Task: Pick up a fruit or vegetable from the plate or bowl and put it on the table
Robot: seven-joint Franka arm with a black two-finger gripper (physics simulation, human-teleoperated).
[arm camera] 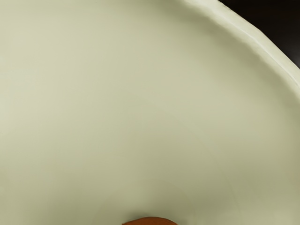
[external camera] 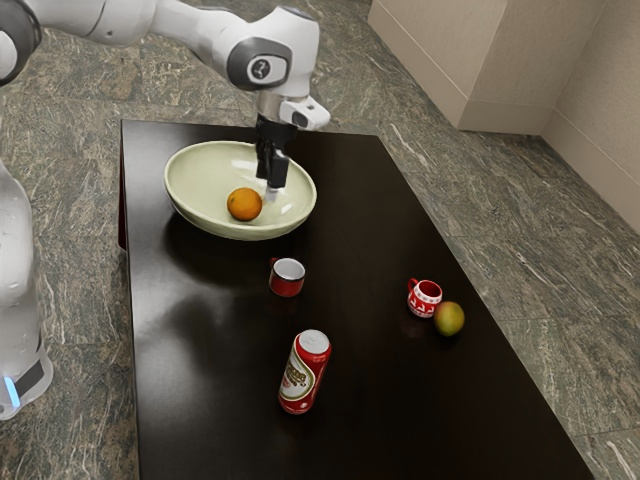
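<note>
Can't tell if my jaws are open; orange (external camera: 245,204) sits exterior-view 8 o'clock of them, so off-centre descent could roll it.

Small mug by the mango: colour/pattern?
Red mug with a white pattern; clearest in the exterior view.

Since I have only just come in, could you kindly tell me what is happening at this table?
A robot arm has its gripper over the pale green bowl, close to the orange, which it presumably means to lift out and set on the table. Right now the orange rests in the bowl. Another fruit sits on the table, beside a patterned mug.
</note>
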